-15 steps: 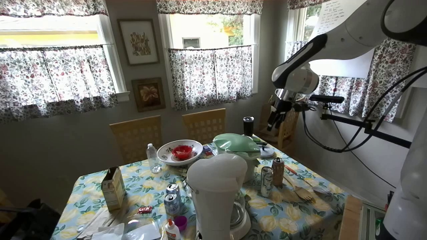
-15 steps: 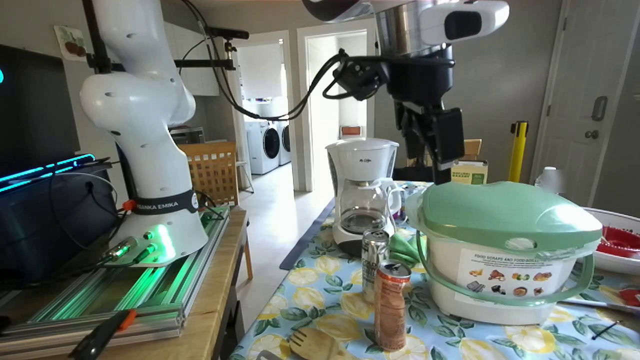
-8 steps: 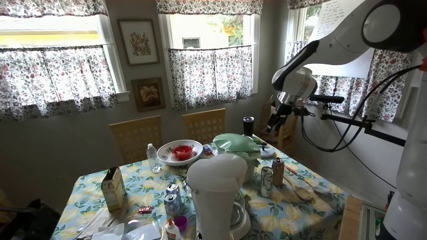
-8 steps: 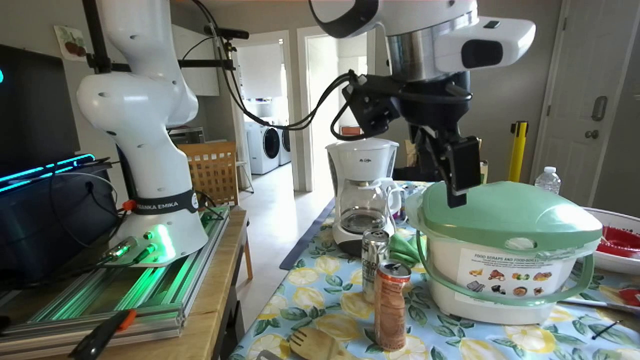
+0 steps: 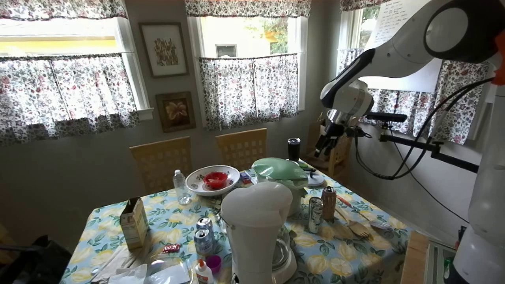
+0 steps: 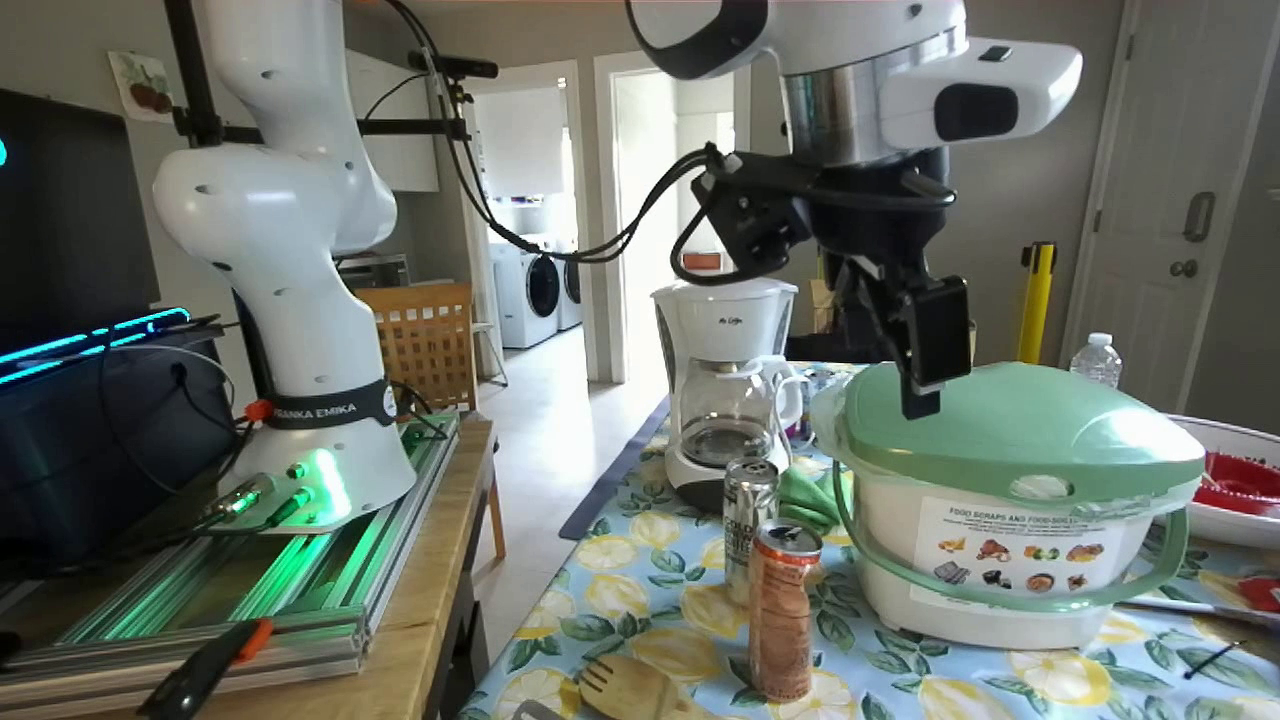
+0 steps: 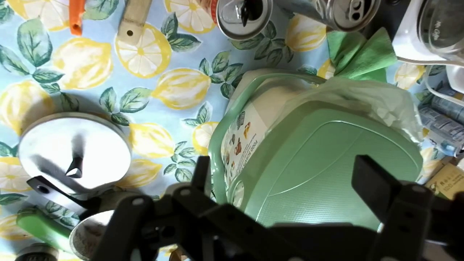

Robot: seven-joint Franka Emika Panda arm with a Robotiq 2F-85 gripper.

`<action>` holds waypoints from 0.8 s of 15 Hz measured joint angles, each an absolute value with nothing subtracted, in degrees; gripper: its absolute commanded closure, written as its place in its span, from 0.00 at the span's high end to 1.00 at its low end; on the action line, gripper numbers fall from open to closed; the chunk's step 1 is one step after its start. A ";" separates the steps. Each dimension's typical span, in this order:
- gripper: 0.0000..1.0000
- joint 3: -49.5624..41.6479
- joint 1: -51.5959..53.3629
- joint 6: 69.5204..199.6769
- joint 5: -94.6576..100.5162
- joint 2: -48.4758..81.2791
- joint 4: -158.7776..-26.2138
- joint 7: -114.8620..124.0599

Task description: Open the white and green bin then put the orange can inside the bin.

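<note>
Green-lidded bin (image 7: pixel 319 156) partly behind the tool (image 7: pixel 284 170), fingers (image 7: pixel 375 186) apart, orange can (image 7: pixel 235 21) cropped in the wrist view.

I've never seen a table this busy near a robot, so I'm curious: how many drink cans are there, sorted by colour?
Orange can: 1
Silver can with dark lettering: 1
Blue-and-silver cans: 2
Total: 4 cans in view

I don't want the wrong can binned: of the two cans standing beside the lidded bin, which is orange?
The orange can is the one farther from the coffee maker; its neighbour, the silver can, has dark lettering.
</note>
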State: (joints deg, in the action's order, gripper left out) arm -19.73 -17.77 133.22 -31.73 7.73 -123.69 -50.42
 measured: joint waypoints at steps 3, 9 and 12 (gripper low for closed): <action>1.00 -18.59 -19.00 132.71 -32.57 8.32 -123.62 -51.34; 1.00 -16.00 -22.18 132.21 -40.94 12.86 -121.57 -60.07; 1.00 -15.05 -22.96 132.21 -42.16 15.46 -119.84 -61.73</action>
State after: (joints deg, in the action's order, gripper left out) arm -15.05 -22.96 132.21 -42.16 15.46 -119.84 -61.73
